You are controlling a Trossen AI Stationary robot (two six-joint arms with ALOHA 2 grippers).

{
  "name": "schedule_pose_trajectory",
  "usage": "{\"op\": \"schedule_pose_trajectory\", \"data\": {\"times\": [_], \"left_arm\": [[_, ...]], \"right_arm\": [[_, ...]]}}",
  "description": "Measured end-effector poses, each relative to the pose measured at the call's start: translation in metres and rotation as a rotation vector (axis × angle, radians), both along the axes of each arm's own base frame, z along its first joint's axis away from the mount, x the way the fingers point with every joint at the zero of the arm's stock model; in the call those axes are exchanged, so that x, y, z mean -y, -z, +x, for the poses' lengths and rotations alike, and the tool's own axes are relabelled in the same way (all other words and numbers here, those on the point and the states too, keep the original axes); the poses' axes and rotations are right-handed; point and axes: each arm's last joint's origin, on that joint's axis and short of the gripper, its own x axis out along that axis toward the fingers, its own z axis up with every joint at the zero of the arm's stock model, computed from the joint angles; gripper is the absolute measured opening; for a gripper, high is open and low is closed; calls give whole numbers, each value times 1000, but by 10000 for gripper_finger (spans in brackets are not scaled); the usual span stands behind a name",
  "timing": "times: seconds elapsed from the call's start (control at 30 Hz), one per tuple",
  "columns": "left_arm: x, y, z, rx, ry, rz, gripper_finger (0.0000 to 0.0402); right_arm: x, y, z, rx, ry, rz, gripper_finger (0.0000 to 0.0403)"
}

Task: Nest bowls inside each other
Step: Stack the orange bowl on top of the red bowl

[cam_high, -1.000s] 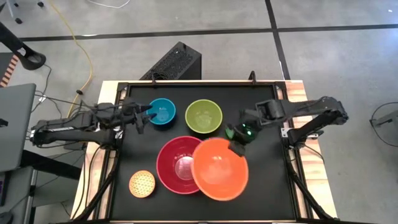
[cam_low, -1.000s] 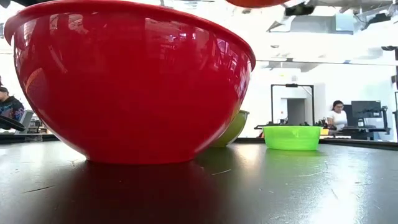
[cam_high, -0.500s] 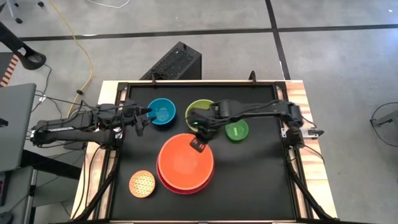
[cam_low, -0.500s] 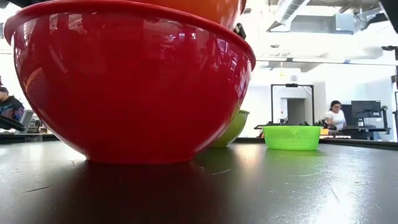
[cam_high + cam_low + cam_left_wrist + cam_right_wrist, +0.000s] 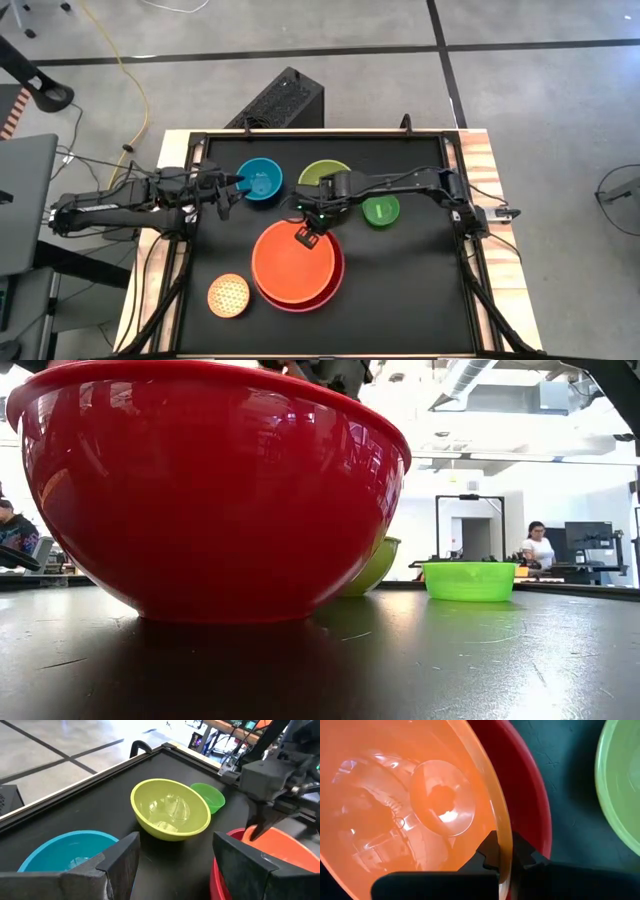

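— Black table (image 5: 420, 290), grey floor beyond. Grippers?
— Right gripper (image 5: 309, 233): pinched on far rim of orange bowl (image 5: 295, 265), now seated in red-pink bowl (image 5: 335, 290). Left gripper (image 5: 232, 186): spread wide, empty, hanging at blue bowl (image 5: 261, 180).
— Done?
— One nesting, release pending.
— Left?
— Lime green bowl (image 5: 322, 171), blue, dotted pale-orange bowl (image 5: 228, 295), small green bowl (image 5: 381, 210); all loose, apart.
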Motion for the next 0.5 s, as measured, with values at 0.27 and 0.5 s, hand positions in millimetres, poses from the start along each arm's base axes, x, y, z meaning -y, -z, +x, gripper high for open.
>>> {"op": "schedule_pose_trajectory", "data": {"times": [0.27,0.5], "left_arm": [[1,0,0,-1,20,-6,240],[1,0,0,-1,19,-7,240]], "right_arm": [[1,14,4,-44,18,-42,16],[0,13,5,-37,9,-46,55]]}}
